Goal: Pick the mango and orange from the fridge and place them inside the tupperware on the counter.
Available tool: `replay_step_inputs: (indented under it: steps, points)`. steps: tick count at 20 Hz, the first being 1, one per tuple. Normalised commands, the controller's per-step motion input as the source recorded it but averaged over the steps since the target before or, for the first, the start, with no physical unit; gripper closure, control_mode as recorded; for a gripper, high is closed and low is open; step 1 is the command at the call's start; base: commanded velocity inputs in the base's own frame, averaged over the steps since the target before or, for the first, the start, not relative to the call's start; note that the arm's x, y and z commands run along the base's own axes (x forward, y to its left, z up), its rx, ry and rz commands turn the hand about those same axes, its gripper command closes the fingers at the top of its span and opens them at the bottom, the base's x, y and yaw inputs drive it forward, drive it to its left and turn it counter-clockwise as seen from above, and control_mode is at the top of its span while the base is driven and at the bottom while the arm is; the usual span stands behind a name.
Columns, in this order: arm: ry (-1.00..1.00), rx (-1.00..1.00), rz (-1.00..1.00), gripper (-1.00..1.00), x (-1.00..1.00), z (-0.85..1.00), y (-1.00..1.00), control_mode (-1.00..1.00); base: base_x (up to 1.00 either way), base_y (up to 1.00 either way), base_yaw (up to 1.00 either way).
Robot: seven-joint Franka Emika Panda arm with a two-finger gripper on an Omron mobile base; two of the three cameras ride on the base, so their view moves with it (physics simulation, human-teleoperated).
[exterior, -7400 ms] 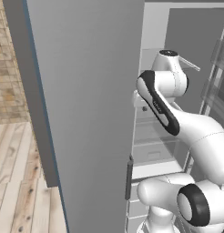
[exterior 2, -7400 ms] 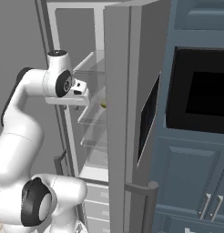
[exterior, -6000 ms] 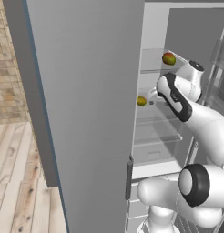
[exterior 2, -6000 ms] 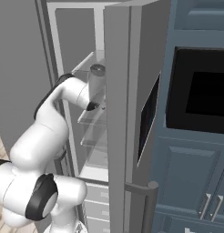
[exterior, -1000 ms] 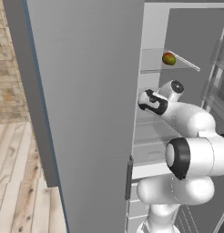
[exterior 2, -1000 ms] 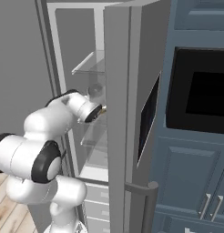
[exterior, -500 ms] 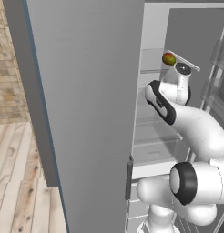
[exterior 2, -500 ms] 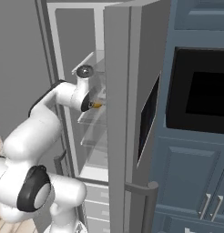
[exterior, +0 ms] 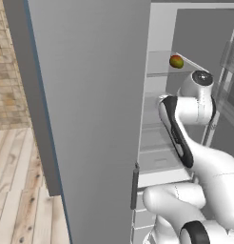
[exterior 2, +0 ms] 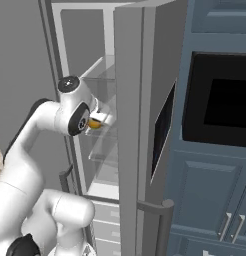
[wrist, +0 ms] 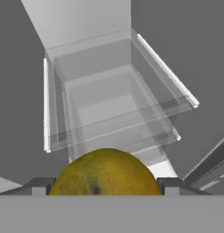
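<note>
A tall plain grey fridge [exterior: 90, 119] is seen with its wide flat door swung open, showing a pale interior and clear glass shelves [wrist: 118, 118]. The white robot arm is reached inside it. In the hand view, a round yellow-orange fruit [wrist: 104, 173], judged to be the orange, is seen held between the two dark tips of the pincer [wrist: 104, 185], one tip at each side of it. In the right base view the same fruit [exterior 2: 95, 123] is glimpsed at the hand, in front of the shelves. One small red-orange mango with a green patch [exterior: 176, 61] is left lying on the upper glass shelf (untouched, well above the hand). Two fruits are counted, one of each. Nothing is judged delivered yet: both fruits are to be carried to the container.
</note>
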Motion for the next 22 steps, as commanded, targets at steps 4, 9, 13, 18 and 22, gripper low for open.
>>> replay_step_inputs:
  steps: [4,9,13,18,22]
  points:
    - [0.0,0.0,-0.09,1.0,-0.94,0.46,0.2,-1.0,0.0,0.0,0.0]
    - [0.01,0.0,-0.02,1.0,-0.74,0.47,0.27,-1.0,0.0,0.0,0.0]
    - [0.04,0.0,0.0,1.0,-0.65,0.29,0.29,-1.0,0.0,0.0,0.0]
    - [0.07,-0.01,0.0,1.0,-0.48,0.15,0.39,-1.0,0.0,0.0,0.0]
    - [0.02,0.0,0.06,1.0,-0.25,0.0,0.32,-1.0,0.0,0.0,0.0]
